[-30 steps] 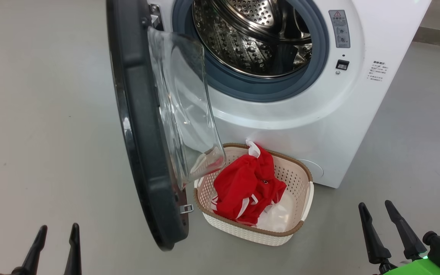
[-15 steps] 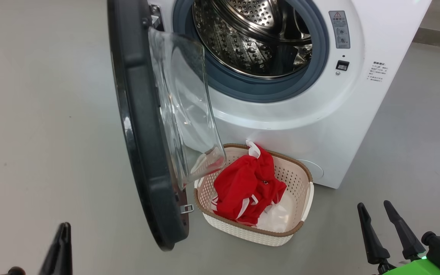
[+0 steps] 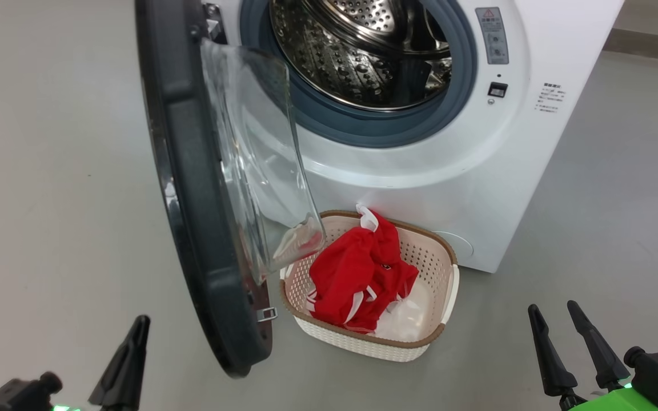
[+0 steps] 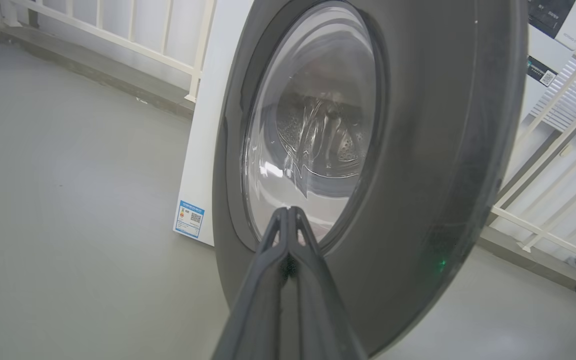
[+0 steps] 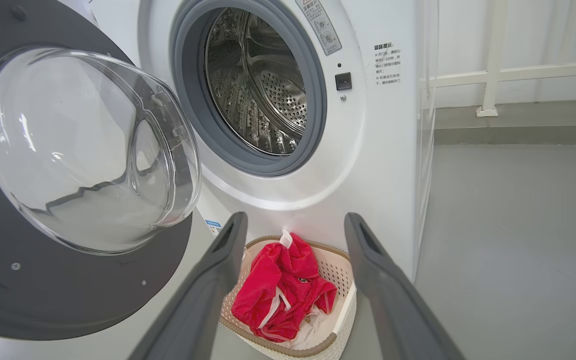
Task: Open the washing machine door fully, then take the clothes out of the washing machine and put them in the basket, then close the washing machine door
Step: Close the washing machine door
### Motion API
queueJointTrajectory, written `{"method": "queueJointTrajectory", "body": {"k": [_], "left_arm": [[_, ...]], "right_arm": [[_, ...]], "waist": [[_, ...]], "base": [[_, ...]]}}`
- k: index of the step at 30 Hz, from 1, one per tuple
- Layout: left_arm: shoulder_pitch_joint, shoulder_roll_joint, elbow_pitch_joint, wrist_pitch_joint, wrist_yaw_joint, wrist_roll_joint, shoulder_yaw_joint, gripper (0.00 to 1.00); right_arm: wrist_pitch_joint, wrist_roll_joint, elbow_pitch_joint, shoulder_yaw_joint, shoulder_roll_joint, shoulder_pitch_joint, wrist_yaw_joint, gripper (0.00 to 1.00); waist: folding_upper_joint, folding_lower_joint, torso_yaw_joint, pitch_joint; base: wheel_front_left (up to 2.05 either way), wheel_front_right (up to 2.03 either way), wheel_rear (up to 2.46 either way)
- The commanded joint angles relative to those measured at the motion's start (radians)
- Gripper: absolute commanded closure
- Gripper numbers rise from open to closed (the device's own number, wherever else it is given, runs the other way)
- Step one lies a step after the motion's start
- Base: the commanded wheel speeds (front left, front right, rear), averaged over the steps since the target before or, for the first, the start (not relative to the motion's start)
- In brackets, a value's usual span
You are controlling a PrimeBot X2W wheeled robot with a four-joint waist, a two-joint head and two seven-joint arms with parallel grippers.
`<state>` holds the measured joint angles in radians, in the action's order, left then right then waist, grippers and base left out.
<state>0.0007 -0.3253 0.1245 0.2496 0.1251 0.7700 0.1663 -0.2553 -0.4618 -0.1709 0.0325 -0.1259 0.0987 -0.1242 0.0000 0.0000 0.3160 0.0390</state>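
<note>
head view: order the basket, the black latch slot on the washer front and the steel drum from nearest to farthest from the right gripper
1. basket, on the floor, left of the right gripper.
2. black latch slot, up on the washing machine front.
3. steel drum, set deeper inside, further left.

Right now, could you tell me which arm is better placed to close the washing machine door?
Probably the left: the shut left tool points at the outer face of the washing machine door; the open right tool sits on its inner side.
</note>
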Motion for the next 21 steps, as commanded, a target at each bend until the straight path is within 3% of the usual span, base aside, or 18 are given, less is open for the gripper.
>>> {"method": "queueJointTrajectory", "body": {"k": [1, 21], "left_arm": [[-0.057, -0.034, -0.035, 0.012, 0.006, 0.011, -0.02, 1.0], [-0.173, -0.077, -0.117, 0.012, 0.006, 0.018, 0.147, 1.0]], "right_arm": [[-0.006, 0.009, 0.024, 0.021, -0.015, -0.03, -0.007, 0.0], [-0.006, 0.01, 0.03, 0.012, -0.011, -0.059, -0.007, 0.0]], "waist": [[0.0, 0.0, -0.011, 0.009], [0.0, 0.0, -0.088, 0.053]], "base": [[0.0, 0.0, 0.0], [0.0, 0.0, 0.0]]}}
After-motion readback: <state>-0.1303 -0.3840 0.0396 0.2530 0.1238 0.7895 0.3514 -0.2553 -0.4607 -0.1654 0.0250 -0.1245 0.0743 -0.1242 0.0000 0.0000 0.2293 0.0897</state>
